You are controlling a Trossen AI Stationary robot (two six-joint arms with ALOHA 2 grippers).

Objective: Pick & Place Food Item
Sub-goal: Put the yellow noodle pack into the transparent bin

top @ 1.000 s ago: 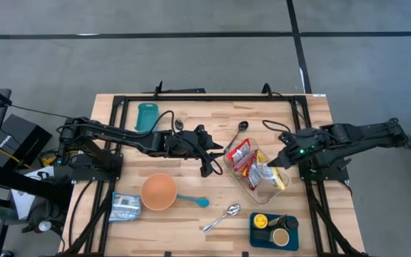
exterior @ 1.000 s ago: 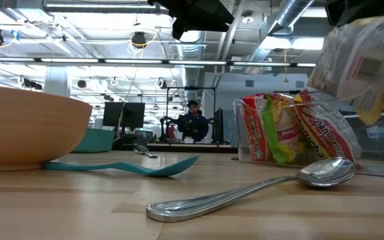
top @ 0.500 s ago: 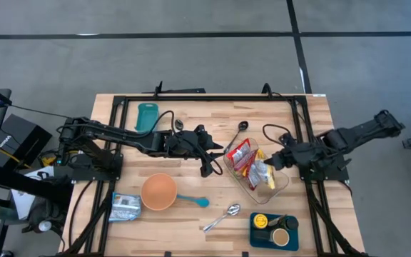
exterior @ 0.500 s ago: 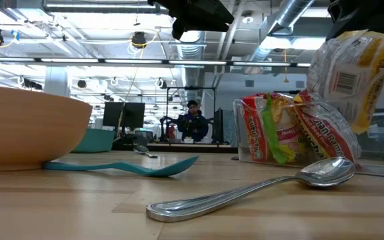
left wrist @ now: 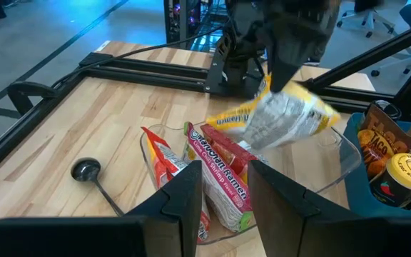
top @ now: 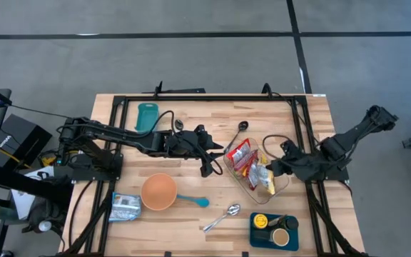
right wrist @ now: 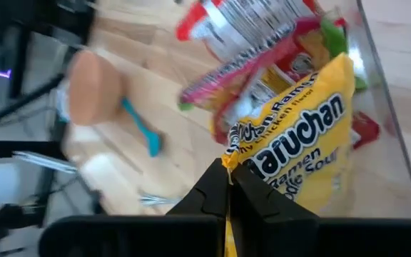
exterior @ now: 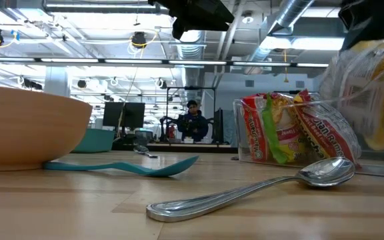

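A yellow ramen packet (top: 262, 175) hangs over a clear container (top: 282, 187) at the table's centre right, and my right gripper (top: 272, 168) is shut on it. Red ramen packets (top: 240, 153) lie in the container, leaning on its wall (exterior: 245, 133). The left wrist view shows the yellow packet (left wrist: 284, 118) above the red ones (left wrist: 220, 171). My left gripper (top: 209, 163) hovers just left of the container. It is open, with nothing between its fingers (left wrist: 184, 203). My right gripper pinches the yellow packet's sealed edge near a corner (right wrist: 228, 161) between its two fingers. The fingers slant down from the table's right side. The packet hangs tilted below them, above the red packets; I cannot tell whether its lower end touches the container.
An orange bowl (top: 158, 191) with a teal spoon (top: 195, 201), a metal spoon (top: 223, 215) and a silver packet (top: 125, 205) lie near the front. A teal tray with jars (top: 273, 230) stands front right. A black ladle (top: 240, 130) and a teal item (top: 147, 116) lie at the back.
My right gripper has sunk toward the container, rolling as it went. The yellow packet has turned with it and now hangs lower, closer to the red packets.
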